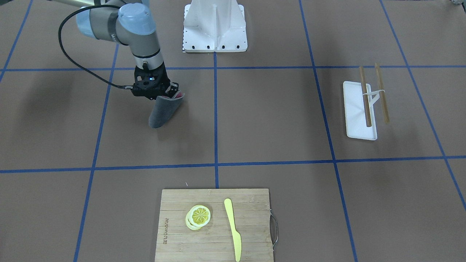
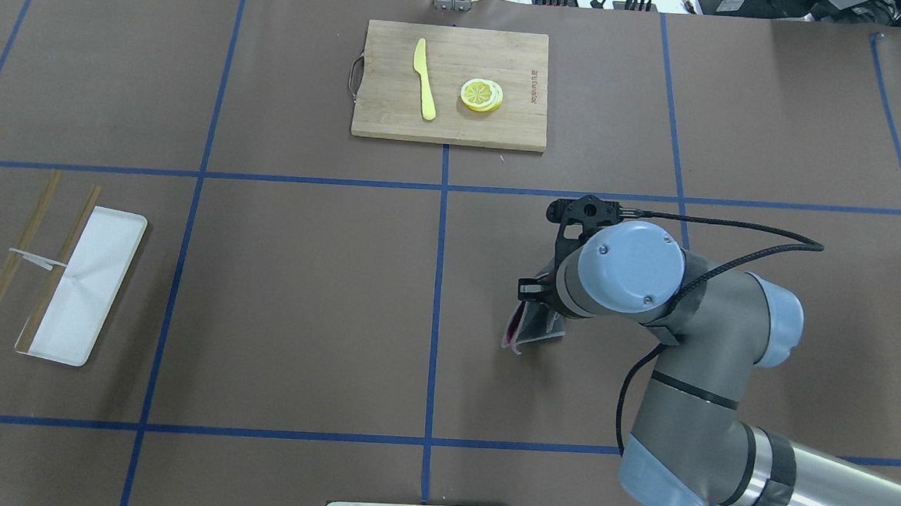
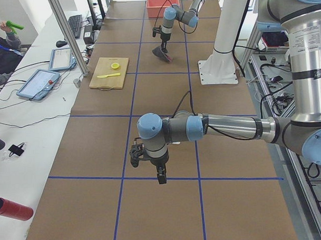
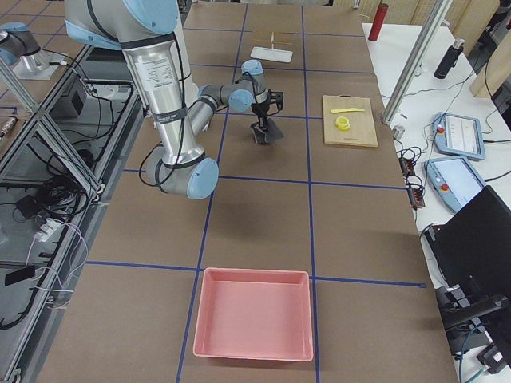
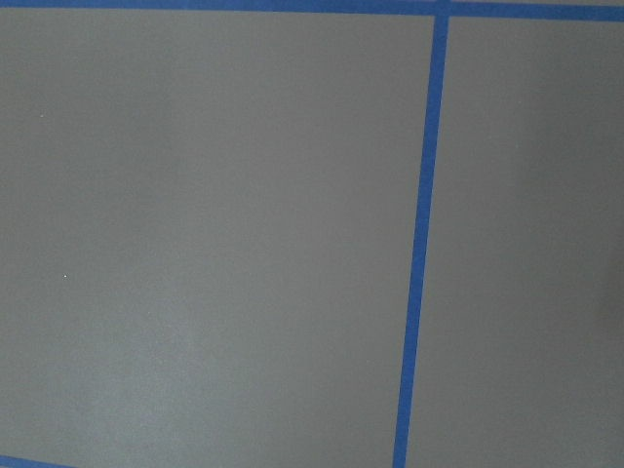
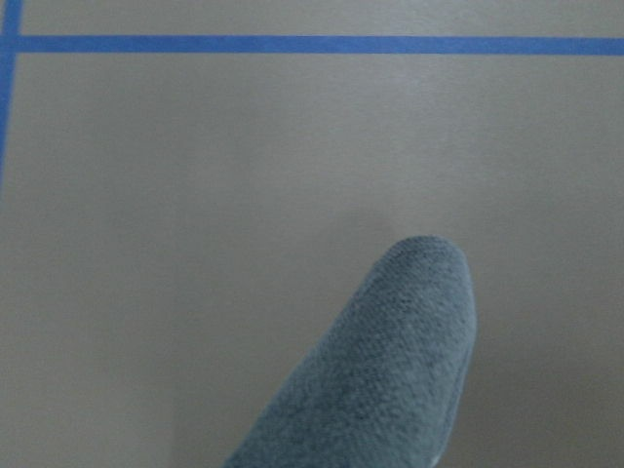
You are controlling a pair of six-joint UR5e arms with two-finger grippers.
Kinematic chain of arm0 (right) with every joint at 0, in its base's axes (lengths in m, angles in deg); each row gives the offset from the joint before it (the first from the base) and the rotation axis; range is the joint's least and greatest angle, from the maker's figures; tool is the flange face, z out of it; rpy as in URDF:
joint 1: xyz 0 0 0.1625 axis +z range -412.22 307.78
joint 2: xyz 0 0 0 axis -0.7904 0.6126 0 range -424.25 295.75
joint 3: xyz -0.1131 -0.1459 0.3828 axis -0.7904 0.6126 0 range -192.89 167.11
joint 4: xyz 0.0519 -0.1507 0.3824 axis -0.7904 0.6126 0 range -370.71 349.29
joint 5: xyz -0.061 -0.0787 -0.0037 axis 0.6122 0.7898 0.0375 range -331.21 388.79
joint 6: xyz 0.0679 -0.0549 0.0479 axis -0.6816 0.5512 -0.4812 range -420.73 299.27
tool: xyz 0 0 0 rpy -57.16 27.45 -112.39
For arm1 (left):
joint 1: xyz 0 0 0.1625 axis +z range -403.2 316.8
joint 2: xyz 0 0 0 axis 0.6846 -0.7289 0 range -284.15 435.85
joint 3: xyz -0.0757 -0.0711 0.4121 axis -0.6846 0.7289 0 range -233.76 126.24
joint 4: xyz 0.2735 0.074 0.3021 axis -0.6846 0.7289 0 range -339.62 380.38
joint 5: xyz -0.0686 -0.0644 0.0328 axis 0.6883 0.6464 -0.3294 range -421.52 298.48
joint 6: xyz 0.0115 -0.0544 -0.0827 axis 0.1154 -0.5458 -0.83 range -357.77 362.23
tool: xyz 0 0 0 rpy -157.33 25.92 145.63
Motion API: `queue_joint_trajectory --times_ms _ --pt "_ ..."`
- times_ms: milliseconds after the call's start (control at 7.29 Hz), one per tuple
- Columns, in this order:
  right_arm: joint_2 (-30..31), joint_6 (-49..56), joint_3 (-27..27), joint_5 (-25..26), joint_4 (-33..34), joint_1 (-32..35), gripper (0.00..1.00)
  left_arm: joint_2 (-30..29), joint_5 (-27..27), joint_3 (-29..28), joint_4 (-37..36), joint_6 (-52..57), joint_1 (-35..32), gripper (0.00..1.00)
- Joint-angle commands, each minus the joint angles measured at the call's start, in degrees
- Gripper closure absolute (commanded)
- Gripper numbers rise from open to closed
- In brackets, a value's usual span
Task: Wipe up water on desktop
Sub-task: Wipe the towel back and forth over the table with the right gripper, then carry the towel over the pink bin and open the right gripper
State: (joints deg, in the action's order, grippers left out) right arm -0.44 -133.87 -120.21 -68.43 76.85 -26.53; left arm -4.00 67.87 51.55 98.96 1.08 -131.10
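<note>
the right gripper (image 1: 171, 94) is clamped on the top edge of a grey microfibre cloth with a pink inner face (image 1: 164, 112). the cloth hangs in a loose fold over the matte brown desktop crossed by blue tape lines (image 1: 273, 116), in the middle row of the grid on the robot's right. whether its lower end touches the surface cannot be told, and no puddle shows in any view. the left gripper (image 3: 160, 175) hovers high over a bare square well to the left; whether it is wide or narrow cannot be told.

to wipe well, the arm likely needs to lower until the hanging fold lies flat on the wet patch. it would then drag the cloth in overlapping strokes under light pressure, with the gripper itself off the surface and the hold firm enough that the cloth does not slip out.

counted:
- two arms
- one cloth
- one bamboo cutting board (image 1: 174, 240) at the far centre
- one yellow plastic knife (image 1: 233, 225)
- one small stack of lemon slices (image 1: 199, 216), number unclear
- one white rectangular tray (image 1: 355, 120) far left
- two wooden chopsticks (image 1: 365, 98) joined by a white clip
- one pink bin (image 4: 254, 315) at the right end
</note>
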Motion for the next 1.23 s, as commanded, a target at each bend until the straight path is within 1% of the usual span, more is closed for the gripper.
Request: queue_joint_trajectory --times_ms 0,137,412,549,686,823,1097 --pt "-2.47 -0.26 -0.34 -0.94 1.73 2.84 1.00 -0.04 0.07 0.07 0.00 -0.09 0.00 0.01" --pt "-1.94 4.28 -0.08 -3.65 1.82 7.05 1.00 -0.04 0.07 0.15 0.00 0.00 0.00 0.01" --pt "2.09 19.19 -0.07 -12.07 1.30 17.41 1.00 0.04 0.15 0.07 0.00 -0.09 0.00 0.01" --pt "5.50 25.88 -0.07 -15.60 1.03 22.60 1.00 0.31 0.94 0.41 0.17 0.09 -0.08 0.01" --pt "9.02 33.77 -0.07 -18.85 0.94 28.04 1.00 0.92 2.25 0.33 4.09 0.26 -0.17 0.01" --pt "12.62 42.64 -0.16 -23.06 0.94 34.36 1.00 1.88 2.44 0.33 7.78 0.44 -0.17 0.01" --pt "19.91 59.52 -0.25 -29.84 1.64 46.50 1.00 2.07 2.44 1.81 8.26 1.05 -0.26 0.01"
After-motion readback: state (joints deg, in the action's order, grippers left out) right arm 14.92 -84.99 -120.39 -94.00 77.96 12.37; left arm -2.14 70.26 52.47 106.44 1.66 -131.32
